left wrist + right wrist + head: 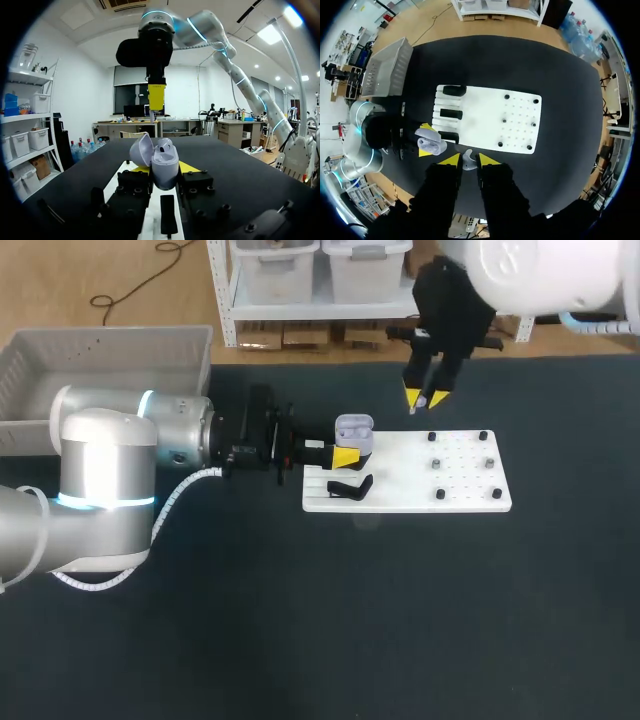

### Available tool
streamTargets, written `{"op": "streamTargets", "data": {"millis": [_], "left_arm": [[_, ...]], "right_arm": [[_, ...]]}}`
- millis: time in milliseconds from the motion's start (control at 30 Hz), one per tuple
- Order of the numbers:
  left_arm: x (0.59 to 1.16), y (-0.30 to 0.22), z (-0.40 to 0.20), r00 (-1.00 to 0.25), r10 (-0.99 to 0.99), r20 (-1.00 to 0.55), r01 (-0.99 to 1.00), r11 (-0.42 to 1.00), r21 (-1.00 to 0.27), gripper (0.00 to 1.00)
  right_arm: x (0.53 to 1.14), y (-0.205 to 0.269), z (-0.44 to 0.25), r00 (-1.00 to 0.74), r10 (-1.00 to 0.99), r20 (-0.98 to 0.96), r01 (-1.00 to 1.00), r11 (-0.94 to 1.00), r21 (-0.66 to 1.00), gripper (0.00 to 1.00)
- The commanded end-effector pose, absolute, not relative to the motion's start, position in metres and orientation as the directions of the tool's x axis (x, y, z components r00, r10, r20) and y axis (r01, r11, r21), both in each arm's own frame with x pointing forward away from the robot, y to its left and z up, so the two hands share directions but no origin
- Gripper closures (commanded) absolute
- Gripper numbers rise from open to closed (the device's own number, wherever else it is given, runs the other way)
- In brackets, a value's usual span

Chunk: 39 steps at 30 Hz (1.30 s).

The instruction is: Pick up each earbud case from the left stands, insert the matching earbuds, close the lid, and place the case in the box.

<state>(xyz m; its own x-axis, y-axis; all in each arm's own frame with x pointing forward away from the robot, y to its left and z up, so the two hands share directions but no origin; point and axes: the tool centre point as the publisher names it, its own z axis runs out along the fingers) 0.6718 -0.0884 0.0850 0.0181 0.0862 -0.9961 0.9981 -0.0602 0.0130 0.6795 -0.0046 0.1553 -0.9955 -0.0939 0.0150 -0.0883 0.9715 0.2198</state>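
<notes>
Head view: flat white board (470, 495) w/ small black pegs (440, 464) lies mid-bench (300, 640), which is covered in matte black cloth. Left gripper (341, 447) lies level at board's left edge, clamped on a rounded lilac case (355, 427) of smooth plastic, lid up. Curved black stand (350, 487) sits just beside it, near board's front-left corner. Right gripper (425, 398) hangs over board's far edge, tips down. Grey plastic box (110, 350) w/ slotted walls is at bench's far-left corner. Left wrist view: case sits btwn own yellow tips, both touching, domed lid swung open; right gripper directly above. Right wrist view: own tips pinch a small white earbud (468, 160), smooth and curved. Case is near, held by left gripper. Three dark stands line board's left edge.
</notes>
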Motion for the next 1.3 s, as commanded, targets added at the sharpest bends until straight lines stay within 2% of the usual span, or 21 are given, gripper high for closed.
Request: {"op": "streamTargets", "data": {"millis": [33,500,733,933,1300], "left_arm": [[0.670,-0.088,0.085,0.021,0.085,-0.996,0.998,-0.055,0.016,1.00],[0.670,-0.088,0.085,0.021,0.085,-0.996,0.998,-0.055,0.016,1.00],[0.670,-0.088,0.085,0.021,0.085,-0.996,0.998,-0.055,0.016,1.00],[0.670,-0.088,0.085,0.021,0.085,-0.996,0.998,-0.055,0.016,1.00],[0.670,-0.088,0.085,0.021,0.085,-0.996,0.998,-0.055,0.016,1.00]], "right_arm": [[0.683,-0.003,0.155,-0.994,-0.099,0.037,-0.089,0.972,0.220,1.00],[0.683,-0.003,0.155,-0.994,-0.099,0.037,-0.089,0.972,0.220,1.00],[0.682,0.014,0.197,-0.982,-0.161,-0.098,-0.175,0.970,0.167,1.00],[0.671,0.028,0.218,-0.970,-0.196,-0.141,-0.218,0.962,0.163,1.00],[0.649,0.048,0.207,-0.969,-0.196,-0.147,-0.222,0.957,0.185,1.00]]}}
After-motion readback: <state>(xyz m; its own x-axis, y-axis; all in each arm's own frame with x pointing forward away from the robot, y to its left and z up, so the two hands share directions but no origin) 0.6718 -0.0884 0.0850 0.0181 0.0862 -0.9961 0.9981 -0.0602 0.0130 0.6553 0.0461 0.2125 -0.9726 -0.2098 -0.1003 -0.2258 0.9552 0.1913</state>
